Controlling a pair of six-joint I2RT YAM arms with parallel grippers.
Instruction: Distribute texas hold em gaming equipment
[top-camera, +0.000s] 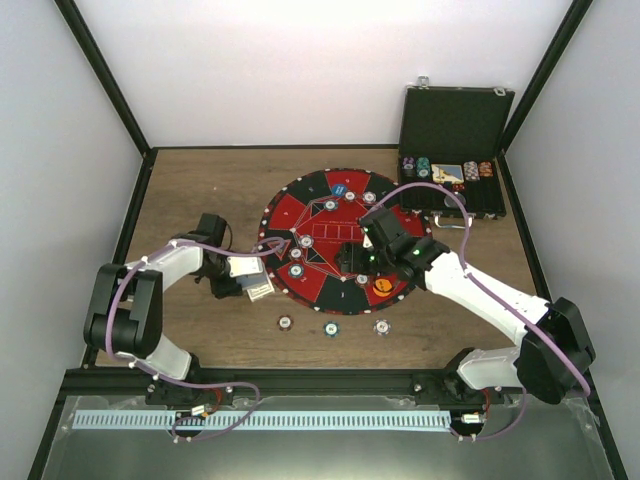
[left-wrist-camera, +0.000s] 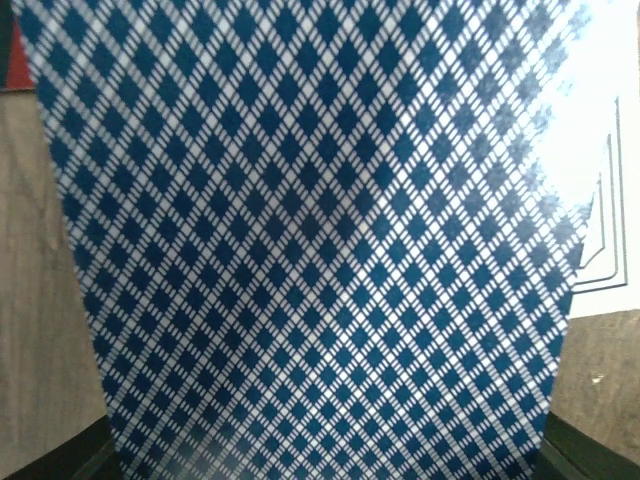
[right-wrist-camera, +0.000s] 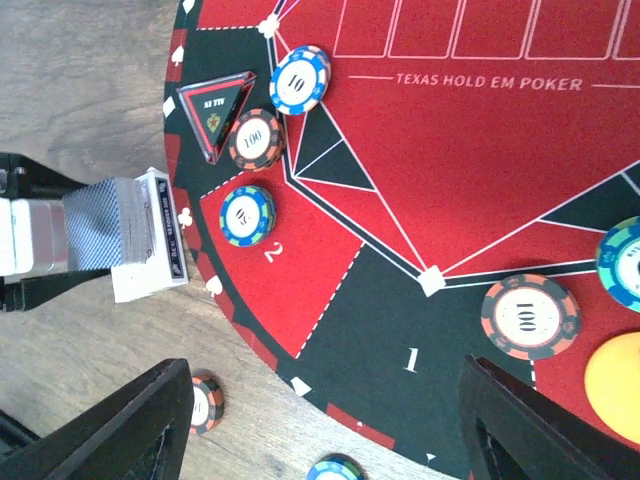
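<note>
My left gripper (top-camera: 236, 272) sits at the mat's left edge, shut on a stack of blue-diamond-backed playing cards (left-wrist-camera: 320, 250) that fills the left wrist view. The right wrist view shows that stack (right-wrist-camera: 105, 225) between the left arm's black fingers, beside a white card box (right-wrist-camera: 160, 240). My right gripper (right-wrist-camera: 325, 420) hovers open and empty over the mat's near half by section 1. On the mat (right-wrist-camera: 460, 180) lie striped chips (right-wrist-camera: 300, 80) (right-wrist-camera: 255, 138) (right-wrist-camera: 247, 214) (right-wrist-camera: 530, 315), a black triangular marker (right-wrist-camera: 215, 110) and an orange button (right-wrist-camera: 615, 385). A blue button (top-camera: 341, 188) lies at the mat's far side.
Three chips (top-camera: 286, 322) (top-camera: 330, 327) (top-camera: 381, 326) lie on the wood just in front of the mat. The open black case (top-camera: 455, 150) with chip rows stands at the back right. Black frame posts and white walls border the table.
</note>
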